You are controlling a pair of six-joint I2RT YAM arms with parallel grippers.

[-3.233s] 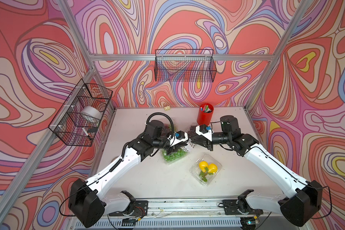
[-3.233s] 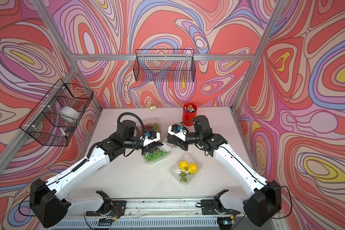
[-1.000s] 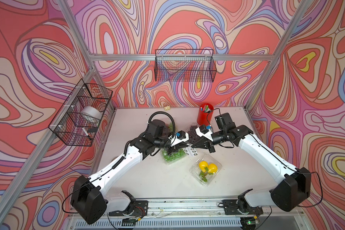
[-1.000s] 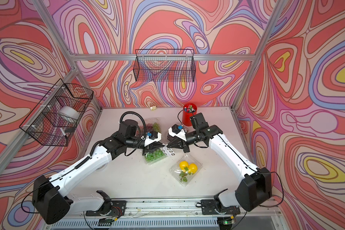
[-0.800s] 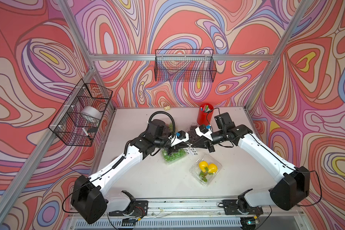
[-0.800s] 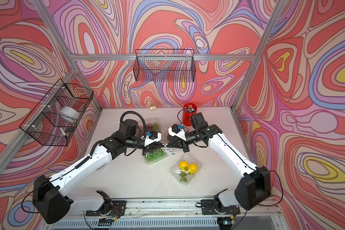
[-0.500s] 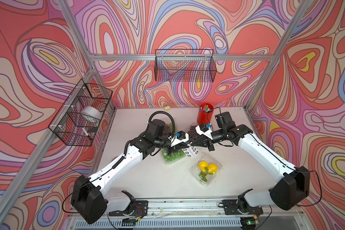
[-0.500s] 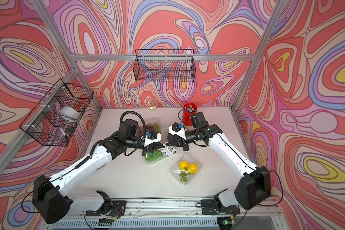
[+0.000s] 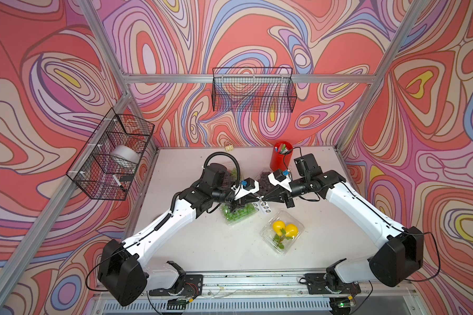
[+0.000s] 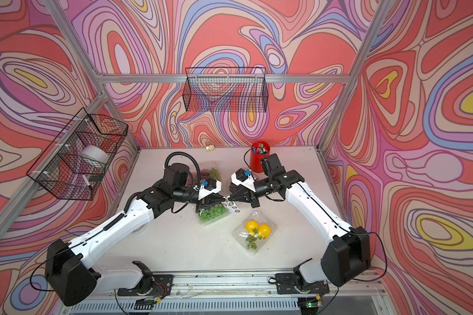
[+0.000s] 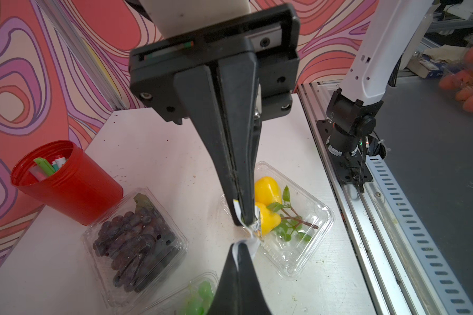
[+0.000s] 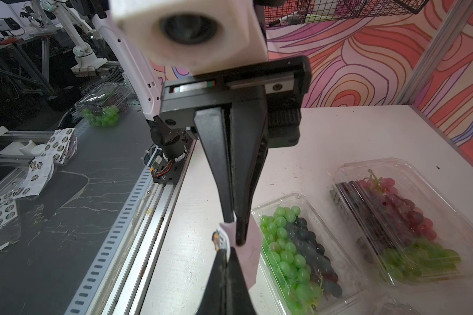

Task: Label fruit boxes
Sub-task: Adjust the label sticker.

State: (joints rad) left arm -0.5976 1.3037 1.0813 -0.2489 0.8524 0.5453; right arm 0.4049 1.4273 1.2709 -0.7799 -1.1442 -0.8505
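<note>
Above the middle of the white table (image 9: 202, 245), the left gripper (image 9: 257, 197) and the right gripper (image 9: 263, 197) meet tip to tip. Each has its jaws pressed together on the small white sheet of round stickers (image 9: 264, 207). The sheet's free end hangs below the fingertips, and the wrist views show paper pinched in both sets of fingers. Directly under the left gripper sits the clear plastic clamshell box of green and dark grapes (image 9: 238, 215), lid shut, at the centre of the table. The sheet hangs just past the right edge of this box. The clear clamshell box with two yellow lemons (image 9: 281, 234) and a green sprig lies nearer the front edge and toward the right side, apart from the grape box. Behind the grippers, toward the back edge, the clear clamshell box of dark purple grapes (image 11: 137, 242) rests close beside the red plastic cup of pens (image 9: 280, 159). The cup stands upright near the back edge. The clear clamshell box of red and green grapes (image 12: 404, 218) lies left of the purple grapes and is partly hidden under the left arm in both top views.
</note>
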